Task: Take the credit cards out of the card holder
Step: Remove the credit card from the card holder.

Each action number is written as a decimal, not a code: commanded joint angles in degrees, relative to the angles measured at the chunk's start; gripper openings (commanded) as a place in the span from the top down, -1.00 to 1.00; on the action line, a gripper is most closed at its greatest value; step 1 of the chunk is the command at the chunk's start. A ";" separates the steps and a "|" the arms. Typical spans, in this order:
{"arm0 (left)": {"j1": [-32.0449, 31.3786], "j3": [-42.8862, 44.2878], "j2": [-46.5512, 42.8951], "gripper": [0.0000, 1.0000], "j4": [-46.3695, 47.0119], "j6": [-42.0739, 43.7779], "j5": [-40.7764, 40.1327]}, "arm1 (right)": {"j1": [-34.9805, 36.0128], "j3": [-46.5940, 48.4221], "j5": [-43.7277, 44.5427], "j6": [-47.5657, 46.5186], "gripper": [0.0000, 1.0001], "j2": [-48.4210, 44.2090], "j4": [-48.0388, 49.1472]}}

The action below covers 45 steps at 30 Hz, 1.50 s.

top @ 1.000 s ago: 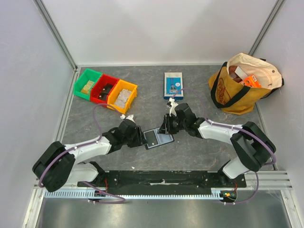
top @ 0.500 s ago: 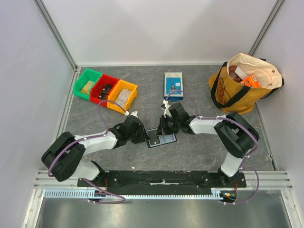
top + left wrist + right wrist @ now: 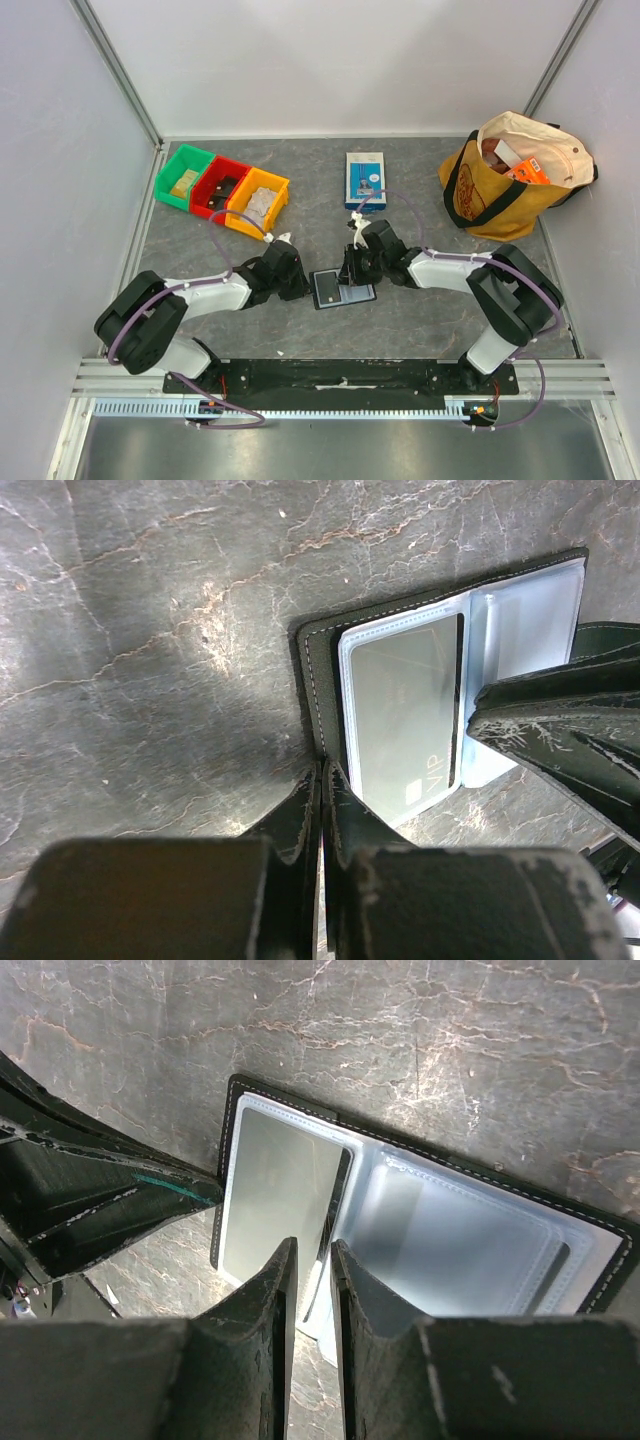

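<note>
**Position.** The card holder (image 3: 341,289) lies open and flat on the surface (image 3: 150,630) between the two arms, pockets upward. One card (image 3: 405,720) sits in the pocket nearer the left arm. Whether the other pocket holds any cannot be told.

**Pincers.** The left pincer (image 3: 322,775) has its fingers together, tips near the middle of the left side of the holder's dark rim. Whether the rim is nipped between them is not visible. The right pincer (image 3: 313,1255) has its fingers a narrow gap apart, over the card's inner long edge by the fold. A hold on the card is not confirmed.

**Risks.**
1. The card lies flush under clear film. The tips may catch film with card, so the whole holder lifts or the pocket creases.
2. If the left pincer merely rests at the rim, the holder will likely slide when the card is drawn.
3. A thin, slick card may slip from a shallow bite.
4. Both pincers work close together, so they may knock each other.

**Materials.**
- Holder: black, leather-like, with pale stitching along the rim and rounded corners.
- Pockets: glossy clear plastic, bluish-grey under glare.
- Card: thin, flat and greyish, lettered "VIP" near one end.
- Surface: dark grey, veined like marble, apparently smooth.
</note>
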 commanded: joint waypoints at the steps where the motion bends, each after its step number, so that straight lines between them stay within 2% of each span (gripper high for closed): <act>1: -0.29 -1.67 2.12 0.91 -7.19 0.12 -1.85 | 0.11 0.76 3.01 -2.40 0.47 -2.08 -2.20; 8: -0.64 -0.35 -5.17 0.46 -8.42 0.03 -1.14 | 0.29 0.24 1.52 -2.13 0.49 0.03 -0.53; 12: -1.08 2.19 -6.41 0.43 -8.42 0.29 0.35 | 0.20 -0.20 0.99 -1.87 0.50 0.12 0.00; 21: -1.52 5.71 0.97 0.66 -4.20 1.88 4.74 | 0.29 -0.38 0.99 -1.87 0.50 -0.23 0.18; 34: -1.79 2.73 5.63 0.89 -2.80 -1.28 2.20 | 0.37 -1.69 1.78 -1.69 0.51 -1.11 0.09; 37: -1.53 1.67 5.37 0.93 -2.62 -1.64 2.20 | -0.06 -2.48 -0.14 -1.78 0.55 -1.11 1.49; 41: -1.44 0.79 5.46 0.96 -2.44 -1.90 2.11 | -2.43 -5.82 -6.46 0.58 0.62 -2.08 7.98; 45: -1.17 0.27 5.63 0.96 -2.18 -2.08 2.46 | -4.19 -8.28 -12.53 2.26 0.60 -1.82 14.31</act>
